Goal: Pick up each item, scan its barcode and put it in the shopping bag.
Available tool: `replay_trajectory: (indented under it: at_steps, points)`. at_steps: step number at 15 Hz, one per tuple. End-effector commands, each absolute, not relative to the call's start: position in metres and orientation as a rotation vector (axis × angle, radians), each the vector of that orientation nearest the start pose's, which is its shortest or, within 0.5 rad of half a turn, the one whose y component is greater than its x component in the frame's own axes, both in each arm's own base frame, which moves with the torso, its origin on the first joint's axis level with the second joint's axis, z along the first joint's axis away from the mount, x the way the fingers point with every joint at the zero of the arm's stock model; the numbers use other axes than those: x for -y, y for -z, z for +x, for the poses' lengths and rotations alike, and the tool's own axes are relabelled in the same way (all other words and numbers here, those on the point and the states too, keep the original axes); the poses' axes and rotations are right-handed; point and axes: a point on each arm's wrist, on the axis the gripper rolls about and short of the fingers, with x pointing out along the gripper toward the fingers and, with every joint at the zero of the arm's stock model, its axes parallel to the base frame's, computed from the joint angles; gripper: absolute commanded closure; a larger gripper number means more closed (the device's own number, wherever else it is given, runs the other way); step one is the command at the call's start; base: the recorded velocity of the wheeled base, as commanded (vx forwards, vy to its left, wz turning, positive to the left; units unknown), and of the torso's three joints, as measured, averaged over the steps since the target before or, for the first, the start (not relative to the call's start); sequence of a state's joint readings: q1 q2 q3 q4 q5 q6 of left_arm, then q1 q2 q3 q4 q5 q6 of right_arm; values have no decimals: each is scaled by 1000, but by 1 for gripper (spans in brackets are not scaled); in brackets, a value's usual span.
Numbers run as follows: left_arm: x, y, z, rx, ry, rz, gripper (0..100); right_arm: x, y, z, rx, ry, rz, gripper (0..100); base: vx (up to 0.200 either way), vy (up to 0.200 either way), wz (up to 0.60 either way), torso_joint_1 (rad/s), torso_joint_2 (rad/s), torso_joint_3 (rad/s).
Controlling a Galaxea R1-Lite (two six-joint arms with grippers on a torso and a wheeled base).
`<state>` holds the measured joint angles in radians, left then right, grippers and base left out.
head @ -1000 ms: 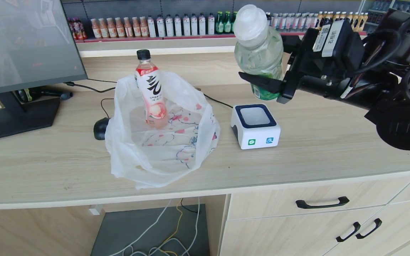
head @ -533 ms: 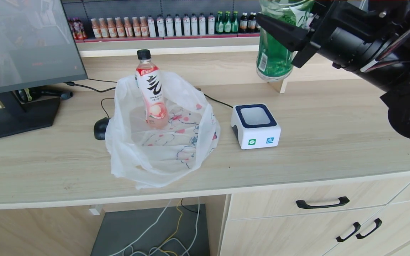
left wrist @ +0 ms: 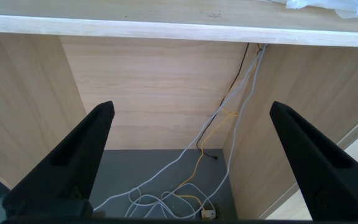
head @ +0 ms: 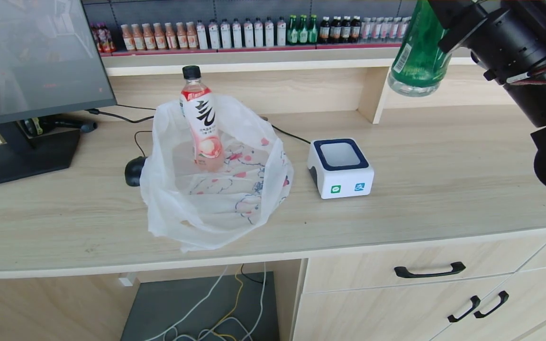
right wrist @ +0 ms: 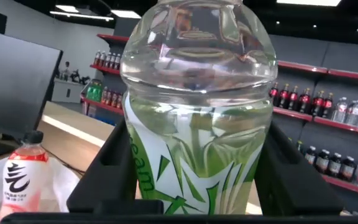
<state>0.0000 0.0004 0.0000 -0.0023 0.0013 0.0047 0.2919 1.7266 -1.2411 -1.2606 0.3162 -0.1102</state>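
My right gripper (head: 436, 19) is shut on a clear bottle with a green label (head: 417, 54), held high at the upper right of the head view, above and right of the scanner. The same green-label bottle (right wrist: 197, 124) sits between the right gripper's fingers (right wrist: 107, 168) in the right wrist view. A white shopping bag (head: 216, 189) stands open on the counter with a pink peach-drink bottle (head: 202, 125) upright inside it. The white barcode scanner (head: 340, 168) with its dark-rimmed window sits just right of the bag. My left gripper (left wrist: 191, 155) hangs open below the counter edge, over floor cables.
A monitor (head: 31, 57) on a black stand occupies the counter's left end, with a black mouse (head: 134, 171) beside the bag. A raised wooden shelf (head: 273, 61) runs along the back, store shelves of bottles behind it. Drawers with black handles (head: 429, 271) sit under the counter.
The right gripper has lifted the green-label bottle up and to the right, tilting it, still cap-up, from above the scanner to high at the upper right.
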Motion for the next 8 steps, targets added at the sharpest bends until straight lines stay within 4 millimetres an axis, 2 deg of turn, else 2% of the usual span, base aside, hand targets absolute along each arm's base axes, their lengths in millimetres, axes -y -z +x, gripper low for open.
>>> replay_trajectory:
  at_steps: [1, 3, 5, 8]
  points:
    - [0, -76, -23, 3, -3, 3, 0, -92, -345, 282, 795, -497, -70, 100, 0, 0, 0, 0, 0, 0]
    - [0, -76, -23, 3, -3, 3, 0, -91, -339, 280, 805, -432, -18, 100, 0, 0, 0, 0, 0, 0]
    - [0, -76, -23, 3, -3, 2, 0, -93, -320, 278, 767, -412, -2, 100, 0, 0, 0, 0, 0, 0]
    - [0, -76, -23, 3, -3, -2, 0, -91, -307, 276, 759, -336, 27, 100, 0, 0, 0, 0, 0, 0]
